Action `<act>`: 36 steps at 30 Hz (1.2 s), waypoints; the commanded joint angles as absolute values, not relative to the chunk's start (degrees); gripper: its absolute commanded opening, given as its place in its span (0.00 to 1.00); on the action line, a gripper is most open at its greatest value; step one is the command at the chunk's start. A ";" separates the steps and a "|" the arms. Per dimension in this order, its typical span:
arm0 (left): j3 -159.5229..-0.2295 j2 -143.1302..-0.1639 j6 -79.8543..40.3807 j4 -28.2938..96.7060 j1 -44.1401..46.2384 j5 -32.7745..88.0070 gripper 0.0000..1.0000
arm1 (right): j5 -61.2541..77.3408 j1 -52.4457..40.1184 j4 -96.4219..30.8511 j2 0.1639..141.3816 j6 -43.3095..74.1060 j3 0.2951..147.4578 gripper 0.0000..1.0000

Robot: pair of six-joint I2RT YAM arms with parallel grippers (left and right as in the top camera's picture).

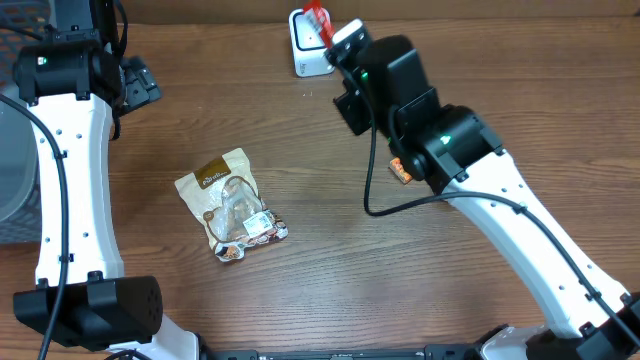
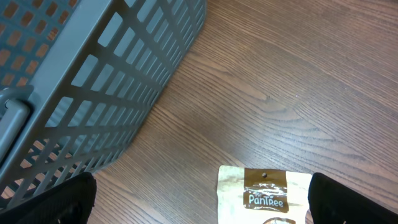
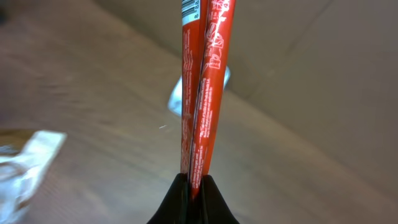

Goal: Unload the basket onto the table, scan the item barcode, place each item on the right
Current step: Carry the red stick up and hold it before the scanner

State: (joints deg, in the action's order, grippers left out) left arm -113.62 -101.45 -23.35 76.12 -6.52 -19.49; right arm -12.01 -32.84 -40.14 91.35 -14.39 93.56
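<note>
Overhead: right gripper (image 1: 332,33) clamped on a thin red packet (image 1: 316,16), held over the white scanner (image 1: 303,55) at the table's (image 1: 330,270) far side. Left gripper (image 1: 143,85) near the grey basket (image 1: 8,160). Brown pouch (image 1: 230,205) lies flat on the table, outside the basket.

Left wrist: basket (image 2: 93,81) lattice wall upper left; contents not discernible. Fingers (image 2: 68,202) wide apart, holding nothing; pouch (image 2: 264,193) on the wood below.

Right wrist: packet (image 3: 198,87) upright, pinched edge-on at its lower end; scanner (image 3: 176,99) blurred behind.
</note>
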 commanded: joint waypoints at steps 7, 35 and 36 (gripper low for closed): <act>-114.78 -99.98 -22.70 76.12 -6.61 -19.44 1.00 | -14.48 -30.61 -24.12 100.12 -32.40 94.39 0.04; -114.78 -99.98 -22.70 76.12 -6.61 -19.44 1.00 | -43.55 -30.13 26.11 140.33 -54.52 94.41 0.04; -114.78 -99.98 -22.70 76.12 -6.61 -19.44 1.00 | -43.70 -30.13 26.06 140.64 -54.50 94.41 0.04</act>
